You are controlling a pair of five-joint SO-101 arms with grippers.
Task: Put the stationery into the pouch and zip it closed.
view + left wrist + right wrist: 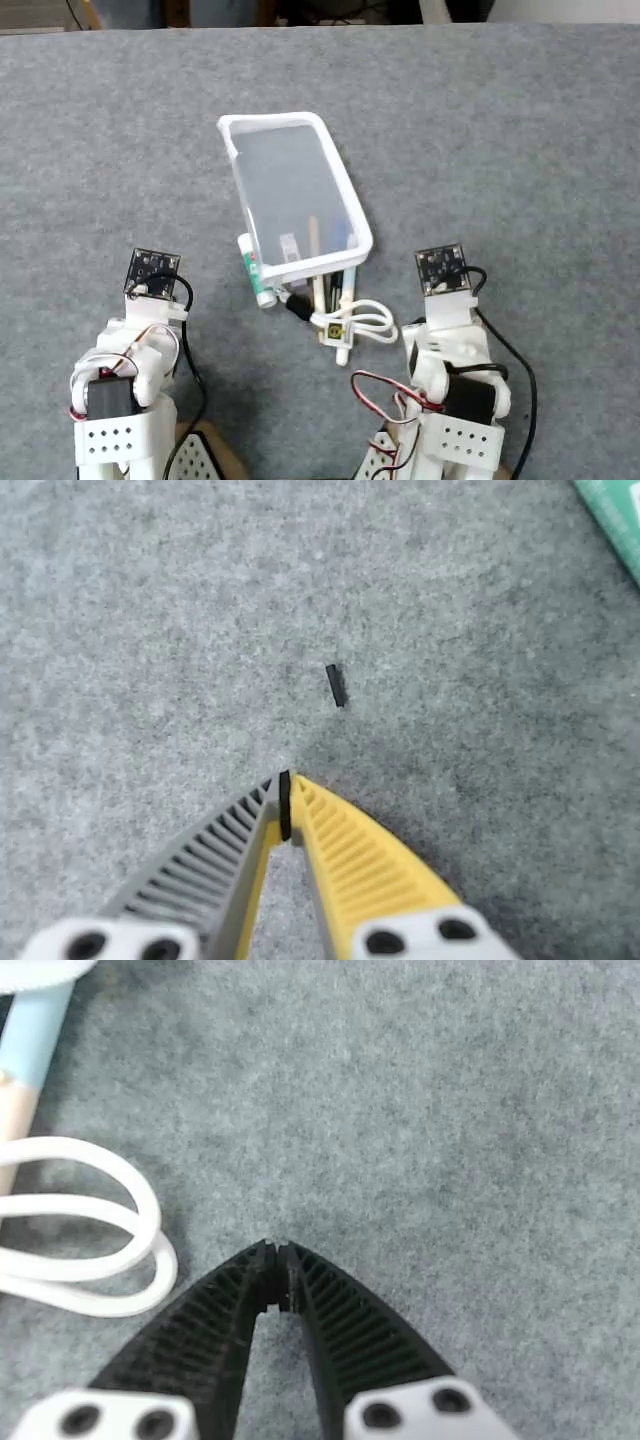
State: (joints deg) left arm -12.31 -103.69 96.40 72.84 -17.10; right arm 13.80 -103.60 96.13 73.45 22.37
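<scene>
A translucent pouch (290, 190) with a white zip edge lies mid-table, its mouth facing the arms. Pens (335, 290) stick partly out of the mouth. A green-and-white tube (255, 272) lies beside the mouth, and its green corner (612, 512) shows in the left wrist view. A coiled white cable (358, 325) rests in front of the mouth. My left gripper (284, 805) is shut and empty over bare carpet, left of the pouch. My right gripper (277, 1272) is shut and empty, close beside the white cable (95, 1250) and a light blue pen (35, 1030).
Grey carpet (520, 150) covers the whole table. A small black bit (336, 685) lies on it just ahead of the left gripper. The left arm (135, 350) and right arm (450, 350) stand at the near edge, either side of the stationery.
</scene>
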